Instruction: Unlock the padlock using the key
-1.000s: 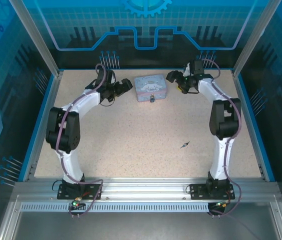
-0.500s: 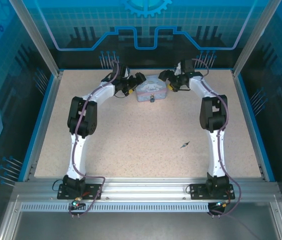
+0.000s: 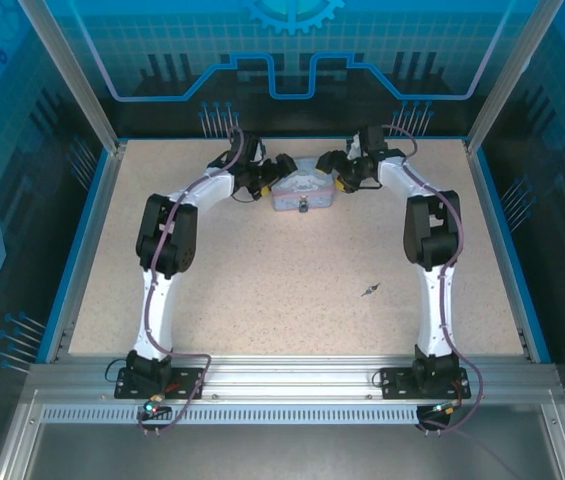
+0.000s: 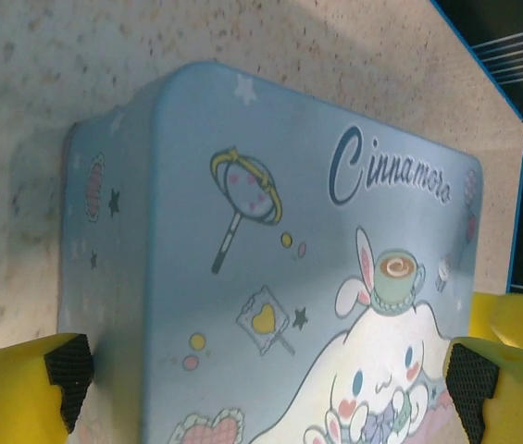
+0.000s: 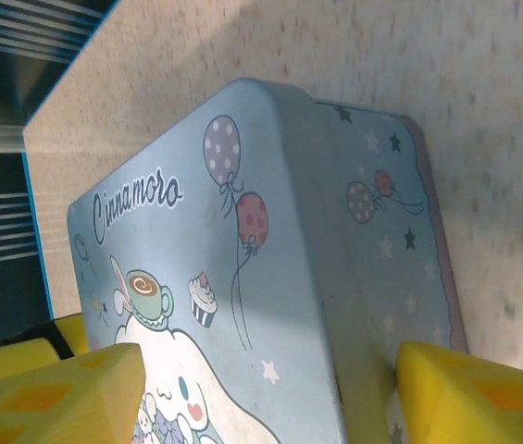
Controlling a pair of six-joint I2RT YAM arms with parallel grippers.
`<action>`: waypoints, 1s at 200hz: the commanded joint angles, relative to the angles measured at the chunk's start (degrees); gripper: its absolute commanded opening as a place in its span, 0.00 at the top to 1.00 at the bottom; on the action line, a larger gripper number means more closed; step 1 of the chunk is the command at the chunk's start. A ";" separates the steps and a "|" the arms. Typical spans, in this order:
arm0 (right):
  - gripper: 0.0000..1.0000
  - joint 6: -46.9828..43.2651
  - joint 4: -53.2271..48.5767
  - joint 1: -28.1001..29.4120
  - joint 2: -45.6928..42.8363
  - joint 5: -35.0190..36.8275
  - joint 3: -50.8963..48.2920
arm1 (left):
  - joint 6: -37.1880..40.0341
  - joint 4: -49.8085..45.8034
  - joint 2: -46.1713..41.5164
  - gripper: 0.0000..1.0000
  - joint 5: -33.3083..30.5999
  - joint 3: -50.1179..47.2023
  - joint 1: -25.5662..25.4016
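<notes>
The small padlock (image 3: 303, 207) hangs at the front of the pale lavender cartoon tin (image 3: 302, 188) at the back of the table. The tiny key (image 3: 368, 290) lies alone on the table, far nearer and to the right. My left gripper (image 3: 280, 170) is at the tin's left end and my right gripper (image 3: 330, 168) at its right end. In the left wrist view the tin's lid (image 4: 270, 231) lies between the wide-open left gripper (image 4: 270, 384) and its black pads (image 4: 68, 370). The right gripper (image 5: 270, 398) also straddles the tin (image 5: 270, 231), yellow fingers (image 5: 483, 398) apart.
The speckled table (image 3: 262, 290) is walled by blue rails, with a transparent panel behind. Both white arms arch from the near edge up to the tin, leaving open floor between them around the key.
Both arms moved a little inward and still flank the tin. The right jaws have narrowed a little. The tin's front and the padlock sit slightly nearer than before.
</notes>
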 commanded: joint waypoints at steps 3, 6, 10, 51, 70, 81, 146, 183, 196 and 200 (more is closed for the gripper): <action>0.28 -0.04 3.01 3.99 -8.37 -2.64 -6.27 | 1.04 3.38 -7.71 0.01 2.00 -7.01 -2.92; 0.28 -0.05 3.13 4.29 -9.20 -2.56 -7.27 | 1.01 3.79 -8.81 0.01 1.89 -7.85 -3.09; 0.28 -0.08 3.22 4.58 -10.20 -2.25 -8.46 | 1.05 4.26 -9.90 0.01 1.63 -9.41 -3.35; 0.25 1.50 4.66 8.65 -20.42 0.30 -21.13 | 0.03 9.61 -22.74 0.01 -1.37 -26.62 -5.97; 0.24 2.24 4.81 10.49 -24.53 1.63 -26.11 | -0.94 11.56 -28.52 0.01 -3.23 -33.81 -7.12; 0.23 2.76 4.68 11.58 -26.76 2.99 -28.99 | -1.51 12.03 -31.20 0.01 -4.15 -36.83 -7.69; 0.16 9.42 6.64 15.09 -33.07 9.71 -43.59 | -3.56 14.02 -38.42 0.01 -7.47 -46.13 -11.06; 0.10 11.02 5.61 14.87 -32.49 11.03 -43.32 | -4.28 15.25 -38.19 0.01 -7.71 -47.35 -11.23; 0.08 10.83 4.41 14.83 -32.57 12.42 -42.51 | -4.59 15.76 -38.47 0.01 -7.81 -47.87 -11.32; 0.07 10.84 4.13 14.87 -32.65 12.78 -42.32 | -4.64 15.93 -38.56 0.01 -7.81 -48.07 -11.31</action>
